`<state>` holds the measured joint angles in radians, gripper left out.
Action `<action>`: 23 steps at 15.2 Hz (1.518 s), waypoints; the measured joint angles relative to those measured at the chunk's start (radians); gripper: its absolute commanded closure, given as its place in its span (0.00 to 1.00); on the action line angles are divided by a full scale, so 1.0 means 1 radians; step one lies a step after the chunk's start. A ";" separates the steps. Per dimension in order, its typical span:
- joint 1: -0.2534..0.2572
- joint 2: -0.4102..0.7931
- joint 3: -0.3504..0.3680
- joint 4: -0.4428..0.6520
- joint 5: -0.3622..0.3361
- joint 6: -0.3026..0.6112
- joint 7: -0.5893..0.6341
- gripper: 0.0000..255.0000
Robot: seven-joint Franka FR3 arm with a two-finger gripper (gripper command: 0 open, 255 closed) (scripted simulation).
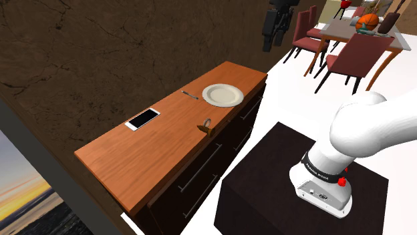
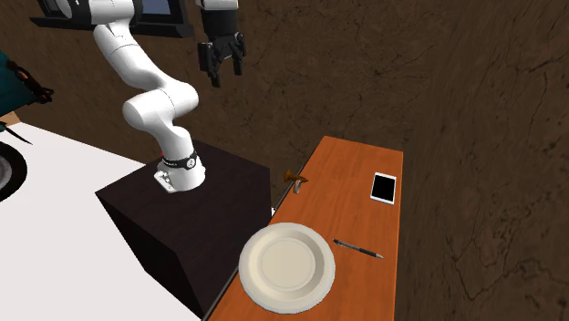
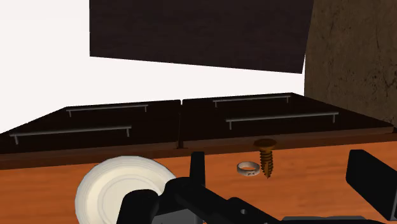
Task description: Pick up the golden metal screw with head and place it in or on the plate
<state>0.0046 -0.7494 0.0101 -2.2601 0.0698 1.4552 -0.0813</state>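
Note:
The golden screw (image 1: 208,128) lies on its side at the front edge of the wooden sideboard (image 1: 167,143), seen also in the second exterior view (image 2: 295,180) and past the fingers in the wrist view (image 3: 266,158). A small ring (image 3: 247,168) lies right beside it. The white round plate (image 1: 222,95) (image 2: 287,267) (image 3: 124,188) sits empty on the same top, a little way from the screw. My black gripper (image 2: 224,68) (image 1: 272,39) hangs high in the air, well off the sideboard, its fingers (image 3: 198,167) apart and holding nothing.
A phone (image 1: 142,119) (image 2: 384,188) and a pen (image 1: 190,95) (image 2: 357,248) lie on the top near the wall. The dark stand (image 1: 267,173) faces the drawer fronts. A dining table with red chairs (image 1: 354,57) stands farther back.

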 measured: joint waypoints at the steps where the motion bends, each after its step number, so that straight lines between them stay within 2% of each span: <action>1: 0.000 0.000 0.000 0.000 0.000 0.000 0.000 0.00; 5: 0.009 0.014 0.015 -0.082 0.016 0.099 0.003 0.00; 11: 0.032 0.089 0.053 -0.222 0.053 0.323 0.009 0.00; 23: 0.083 0.404 0.132 -0.326 0.121 0.764 0.014 0.00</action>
<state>0.0875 -0.3450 0.1418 -2.5861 0.1905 2.2192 -0.0673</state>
